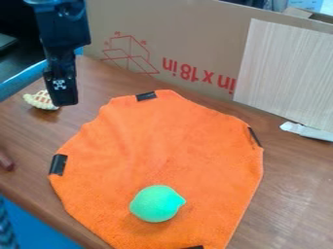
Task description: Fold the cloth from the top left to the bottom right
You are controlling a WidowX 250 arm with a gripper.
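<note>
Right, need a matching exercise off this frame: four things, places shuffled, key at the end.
Things
1. orange cloth
2. green lemon-shaped object
3. end effector
4. cardboard box

Places
A. upright, beyond the orange cloth
B. resting on the near part of the orange cloth
C. in the upper left of the view
D. spread out on the wooden table

Pairs: 1-D, 2-B, 3-C, 4-A

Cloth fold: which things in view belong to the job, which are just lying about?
Job:
orange cloth with black patches
claw, upper left

Lying about:
green lemon-shaped toy, on the cloth
beige latticed object
cardboard
pale panel
</note>
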